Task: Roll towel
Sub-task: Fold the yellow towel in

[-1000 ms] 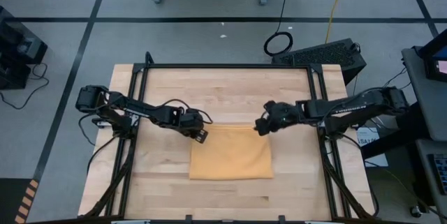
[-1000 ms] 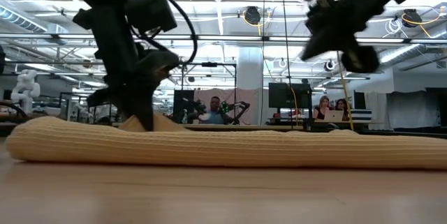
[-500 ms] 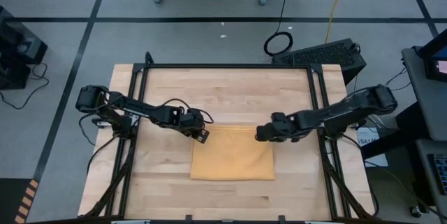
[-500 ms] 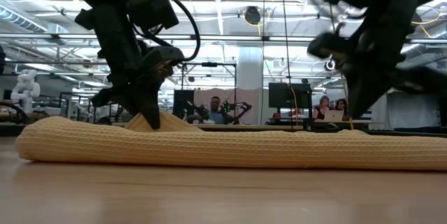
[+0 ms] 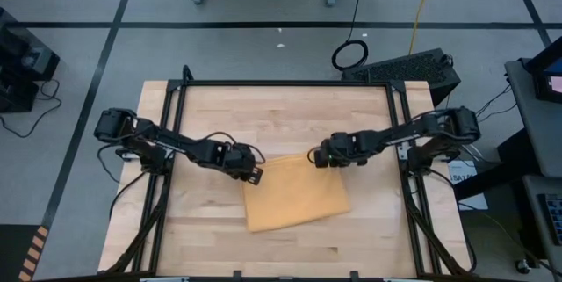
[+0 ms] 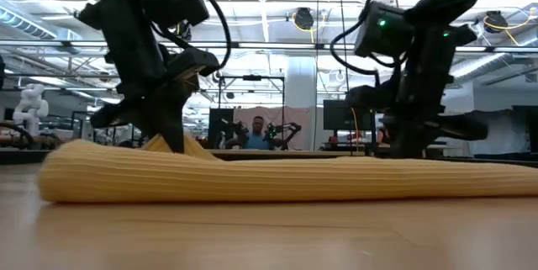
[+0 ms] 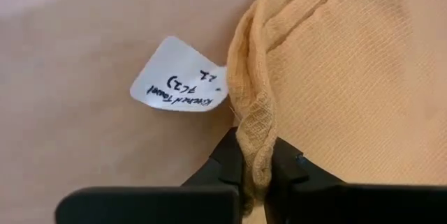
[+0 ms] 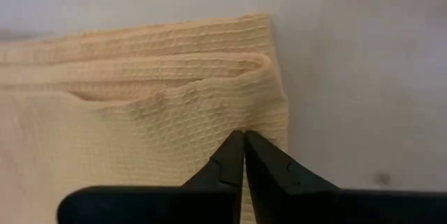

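The mustard-yellow towel (image 5: 297,196) lies folded and flat on the wooden table (image 5: 281,115), skewed to its edges. A small white tag (image 7: 180,84) lies on the wood beside the towel's edge. My left gripper (image 5: 255,175) is shut on the towel's far left corner, which stands a little raised (image 6: 172,144). My right gripper (image 5: 314,160) is shut, its tips down on the towel near the far right corner, where the stacked folded layers (image 8: 174,56) show. My left gripper pinches a bunched ridge of the towel's edge (image 7: 255,161) between its two fingers, right beside the white tag. The fingers come steeply from above. That corner is puckered up off the table; the rest lies flat. My right gripper sets its shut fingertips (image 8: 234,151) on the towel's top layer (image 8: 262,123), close to the side edge by the far right corner. The fingers come steeply from above. The cloth lies flat there, with nothing between the fingers.
Black frame rails (image 5: 176,115) run along the table's left, right and far sides. Bare wood lies beyond the towel's far edge (image 5: 290,115) and before its near edge (image 5: 290,251). In the low view, people sit at desks (image 6: 256,131) far behind the table.
My right gripper has come down from above the table onto the towel, tipping steeper. My left gripper has drawn its corner slightly toward the near edge while rolling. The towel has turned about on the table and now lies skewed, its near left corner nearer the front.
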`<move>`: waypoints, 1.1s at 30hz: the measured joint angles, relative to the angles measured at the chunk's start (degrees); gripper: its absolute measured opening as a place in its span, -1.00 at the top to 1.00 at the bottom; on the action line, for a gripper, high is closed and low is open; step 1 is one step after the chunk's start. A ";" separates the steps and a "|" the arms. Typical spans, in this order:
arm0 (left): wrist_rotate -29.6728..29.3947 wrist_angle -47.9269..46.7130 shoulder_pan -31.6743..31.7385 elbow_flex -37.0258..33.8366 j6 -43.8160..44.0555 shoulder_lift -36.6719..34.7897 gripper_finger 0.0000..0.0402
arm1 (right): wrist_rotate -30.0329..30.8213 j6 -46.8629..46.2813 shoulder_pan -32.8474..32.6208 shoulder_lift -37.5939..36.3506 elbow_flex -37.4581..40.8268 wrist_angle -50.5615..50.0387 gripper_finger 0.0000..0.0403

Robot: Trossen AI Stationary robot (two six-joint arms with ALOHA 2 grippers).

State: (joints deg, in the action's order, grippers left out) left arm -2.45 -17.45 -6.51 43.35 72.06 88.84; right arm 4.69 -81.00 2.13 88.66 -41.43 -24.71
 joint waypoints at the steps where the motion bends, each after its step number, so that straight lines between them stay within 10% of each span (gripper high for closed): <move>1: -1.28 0.02 -0.88 0.00 2.54 0.00 0.90 | -0.06 1.43 1.13 0.00 -0.02 0.06 0.96; 11: -8.21 8.97 -5.37 0.00 16.80 -0.06 0.90 | -1.22 11.08 5.86 -5.36 -10.05 -12.85 0.95; 23: -12.86 16.53 -3.27 0.04 14.94 -0.07 0.90 | 4.60 -14.18 -17.93 -6.17 -14.36 -0.24 0.29; 33: -12.36 16.52 -2.23 0.04 12.55 -0.07 0.89 | 6.95 35.49 -26.77 4.91 -14.36 23.13 -0.12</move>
State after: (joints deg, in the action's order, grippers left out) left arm -14.81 -0.93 -8.74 43.40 84.61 88.77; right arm 11.64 -45.50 -24.65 93.57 -55.79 -1.58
